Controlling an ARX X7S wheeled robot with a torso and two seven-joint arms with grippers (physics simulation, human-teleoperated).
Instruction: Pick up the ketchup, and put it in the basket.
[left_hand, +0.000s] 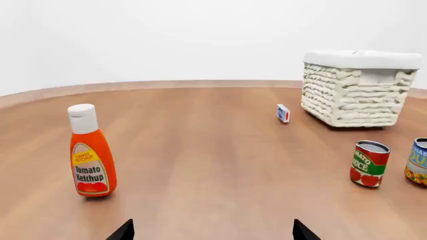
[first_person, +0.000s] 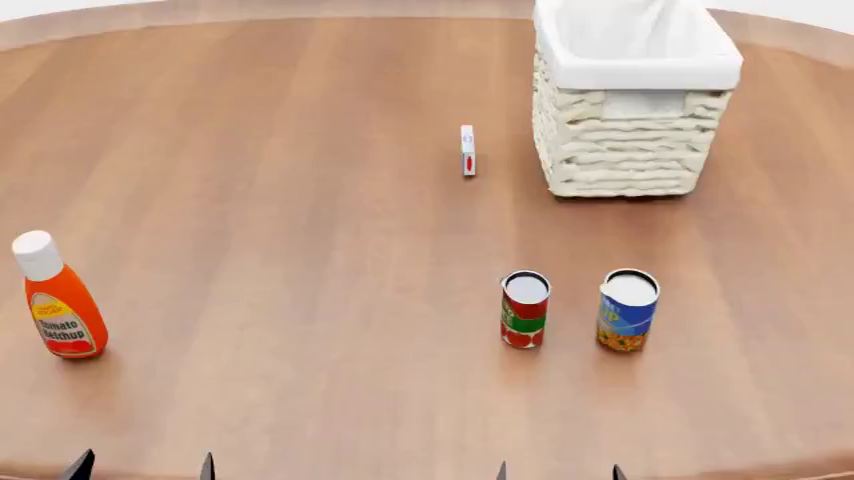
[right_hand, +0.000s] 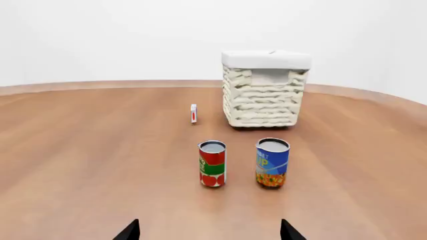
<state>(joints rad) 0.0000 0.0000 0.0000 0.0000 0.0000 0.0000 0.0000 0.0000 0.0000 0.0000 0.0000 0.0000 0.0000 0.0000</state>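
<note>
1. The ketchup bottle (first_person: 56, 300) stands upright on the wooden table (first_person: 294, 200), far to the left in the head view, white cap on top and yellow label facing the robot.
2. The basket (first_person: 627, 110) sits at the far right of the table, well apart from the bottle, its white liner folded over the rim.
3. A small white-and-red box (first_person: 467, 151) stands on edge just left of the basket, not touching it.
4. Nearer the robot, a red-and-green can (first_person: 525, 309) and a blue can (first_person: 627, 309) stand side by side, close together but apart, in front of the basket.
5. The left gripper (left_hand: 212, 232) shows only two dark fingertips at the picture's edge; its jaws are spread wide and hold nothing, with the bottle ahead and to one side.
6. The right gripper (right_hand: 208, 231) likewise has its jaws spread and empty, facing the two cans.
</note>
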